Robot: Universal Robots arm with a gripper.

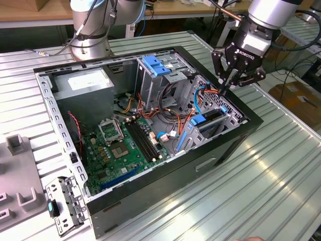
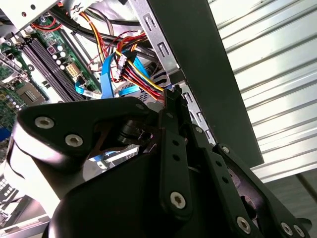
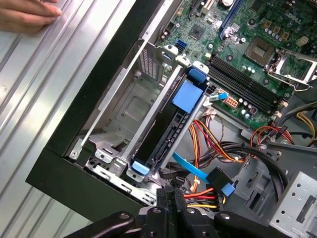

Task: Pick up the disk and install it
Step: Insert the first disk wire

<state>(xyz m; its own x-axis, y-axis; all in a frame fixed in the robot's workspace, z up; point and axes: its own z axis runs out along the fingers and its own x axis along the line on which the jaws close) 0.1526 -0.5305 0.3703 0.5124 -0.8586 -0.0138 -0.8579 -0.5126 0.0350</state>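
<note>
The disk (image 3: 166, 131) stands on edge in the drive bay at the corner of the open computer case (image 1: 230, 145). Blue bracket tabs show at both of its ends. In the exterior view its blue tab (image 1: 199, 119) shows between the bay's metal walls. My gripper (image 1: 226, 86) hangs just above the case's edge on the exterior view's right, beyond the disk, with its fingers closed on some cables. In both wrist views the fingertips (image 2: 173, 101) (image 3: 173, 196) hold the orange, red and yellow cables beside the bay.
The motherboard (image 1: 125, 145) lies on the case floor, a grey box with a white sticker (image 1: 83, 83) at its far end. A light-blue latch plate (image 1: 156, 65) tops the drive cage. A hand (image 3: 27, 14) rests on the ribbed table (image 1: 281, 170). A grey fixture (image 1: 17, 175) and a loose bracket (image 1: 65, 203) lie nearby.
</note>
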